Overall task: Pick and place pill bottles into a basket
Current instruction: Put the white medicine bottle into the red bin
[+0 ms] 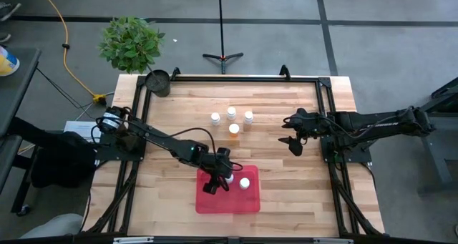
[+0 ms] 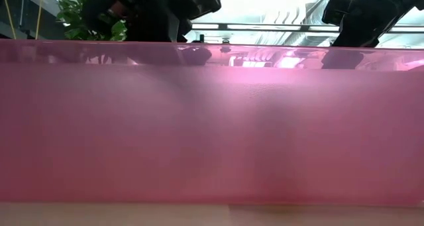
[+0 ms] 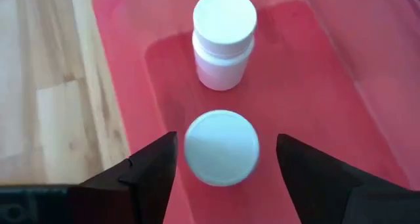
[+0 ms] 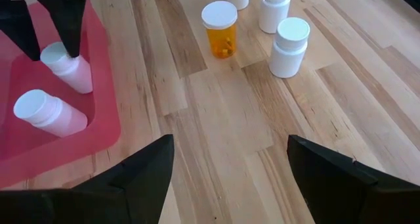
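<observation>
The basket is a shallow red tray [image 1: 229,201] at the table's near middle; its wall [image 2: 212,120] fills the low view. Two white pill bottles stand upright on its floor. My left gripper [image 3: 226,140] hangs open over the tray, pointing steeply down, with one finger on each side of the nearer bottle's cap [image 3: 221,147] and a small gap at both sides. The other bottle [image 3: 224,40] stands just beyond. Three white bottles [image 1: 231,112] and an orange one [image 1: 234,129] stand on the table's middle. My right gripper [image 4: 230,152] waits open at the right, with nothing between its fingers.
A small dark round pot [image 1: 158,81] sits at the table's far left corner, with a leafy plant [image 1: 131,42] behind it. Black frame rails [image 1: 325,115] run along the table's sides. Bare wood lies between the tray and the standing bottles.
</observation>
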Robot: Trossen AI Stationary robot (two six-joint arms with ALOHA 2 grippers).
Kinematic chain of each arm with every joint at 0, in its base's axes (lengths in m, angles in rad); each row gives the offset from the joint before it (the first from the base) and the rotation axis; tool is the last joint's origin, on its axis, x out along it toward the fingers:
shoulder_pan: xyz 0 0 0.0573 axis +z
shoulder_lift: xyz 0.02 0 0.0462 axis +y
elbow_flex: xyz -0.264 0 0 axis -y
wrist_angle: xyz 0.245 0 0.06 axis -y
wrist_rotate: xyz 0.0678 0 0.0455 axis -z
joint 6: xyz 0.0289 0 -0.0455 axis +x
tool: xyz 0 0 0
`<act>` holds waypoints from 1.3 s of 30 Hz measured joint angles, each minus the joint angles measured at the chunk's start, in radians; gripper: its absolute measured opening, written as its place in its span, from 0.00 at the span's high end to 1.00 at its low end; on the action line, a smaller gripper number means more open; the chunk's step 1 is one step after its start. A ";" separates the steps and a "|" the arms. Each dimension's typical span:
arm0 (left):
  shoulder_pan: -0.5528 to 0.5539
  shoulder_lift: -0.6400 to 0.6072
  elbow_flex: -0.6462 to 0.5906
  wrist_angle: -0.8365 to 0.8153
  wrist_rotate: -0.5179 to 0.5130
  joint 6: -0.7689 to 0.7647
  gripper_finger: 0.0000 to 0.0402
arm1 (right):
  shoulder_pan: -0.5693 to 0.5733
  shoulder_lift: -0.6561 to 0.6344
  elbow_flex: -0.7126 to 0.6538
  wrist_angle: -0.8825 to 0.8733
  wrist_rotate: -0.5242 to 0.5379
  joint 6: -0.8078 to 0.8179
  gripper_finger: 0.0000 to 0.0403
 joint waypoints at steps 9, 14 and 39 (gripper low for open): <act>0.000 0.000 0.183 -0.205 -0.071 0.084 0.31 | 0.000 0.000 0.000 0.000 -0.040 0.003 0.29; 0.002 -0.010 0.319 -0.363 -0.130 0.117 0.31 | 0.000 0.000 0.000 0.000 -0.040 0.003 0.29; 0.443 -0.296 0.388 -0.669 -0.083 0.087 0.31 | 0.013 0.000 0.000 -0.015 -0.041 0.000 0.29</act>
